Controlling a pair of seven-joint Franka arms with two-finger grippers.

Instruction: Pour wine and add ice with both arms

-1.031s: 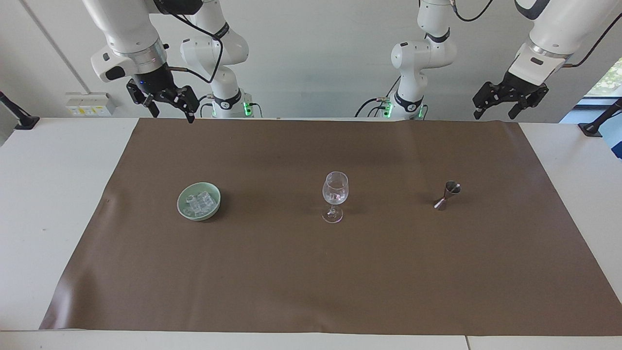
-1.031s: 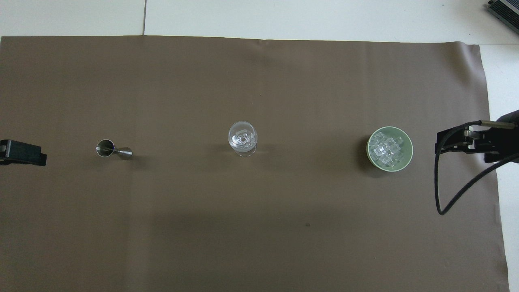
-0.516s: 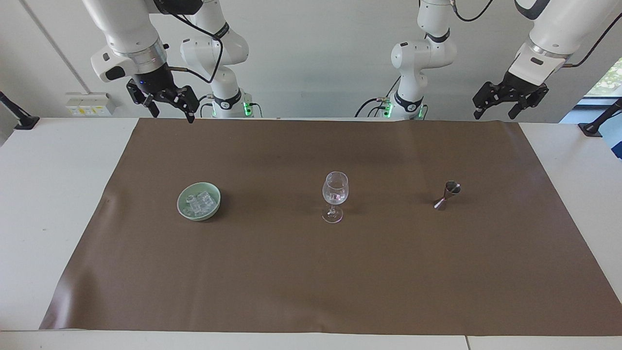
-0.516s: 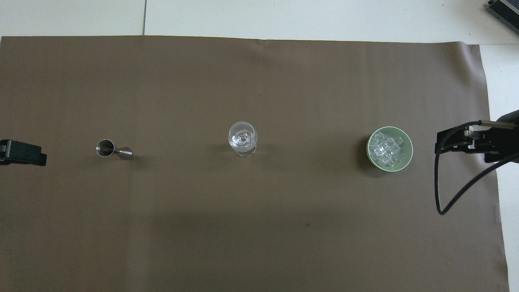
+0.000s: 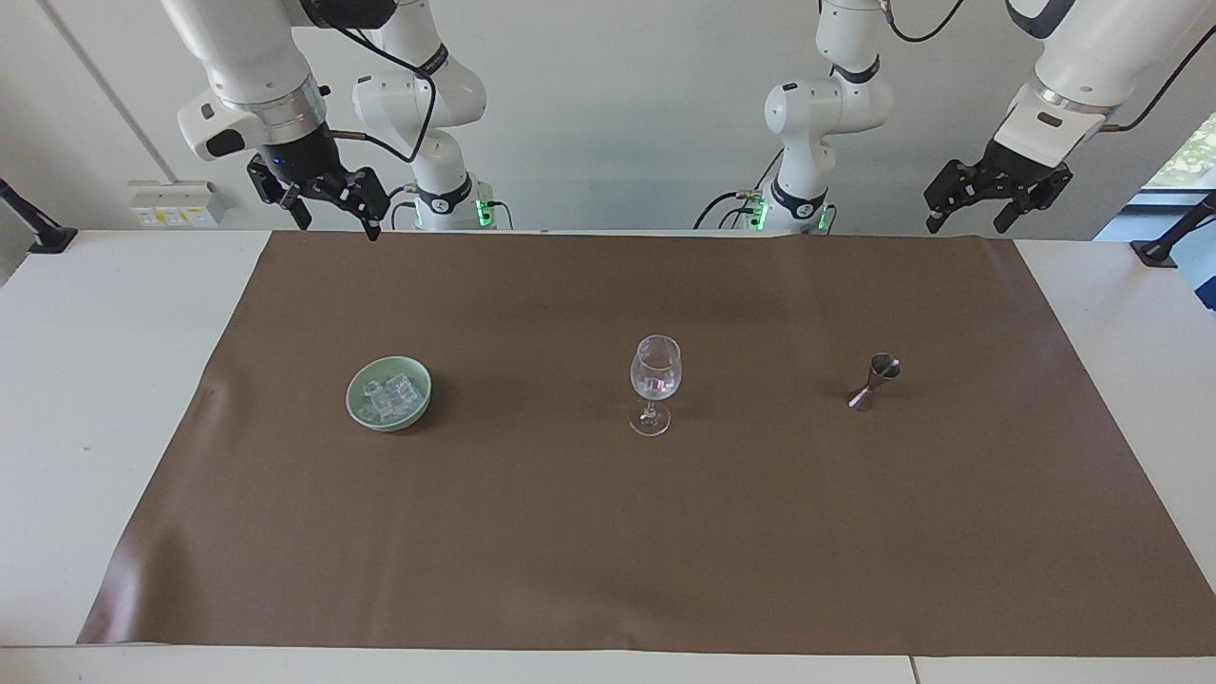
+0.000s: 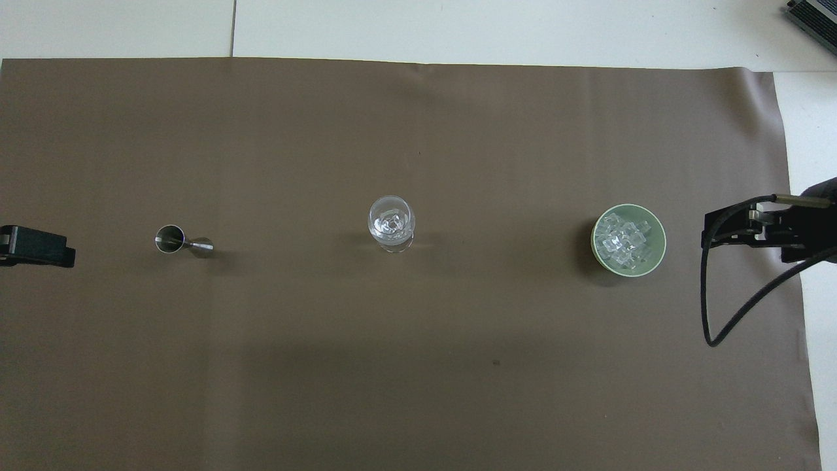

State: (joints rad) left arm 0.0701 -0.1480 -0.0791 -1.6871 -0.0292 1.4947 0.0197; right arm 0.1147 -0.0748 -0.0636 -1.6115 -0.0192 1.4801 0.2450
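A clear wine glass (image 5: 654, 385) (image 6: 391, 222) stands mid-mat with a little ice in it. Toward the right arm's end sits a green bowl (image 5: 353, 399) (image 6: 660, 241) filled with ice (image 5: 389, 394) (image 6: 624, 239). A small steel jigger (image 5: 876, 380) (image 6: 182, 241) stands toward the left arm's end. No wine is in view. My right gripper (image 5: 337, 223) (image 6: 752, 229) hangs open and empty, high over the mat's right end. At the other end my left gripper (image 5: 969, 226) (image 6: 33, 245) hangs the same way, open and empty. Both arms wait.
A brown mat (image 5: 608, 551) (image 6: 418, 366) covers most of the white table (image 5: 104, 380). Black camera mounts (image 5: 1168, 242) stand at the table's ends. A black cable (image 6: 713, 314) loops down from the right arm's wrist.
Both grippers have stayed still. The glass, bowl and jigger have not moved.
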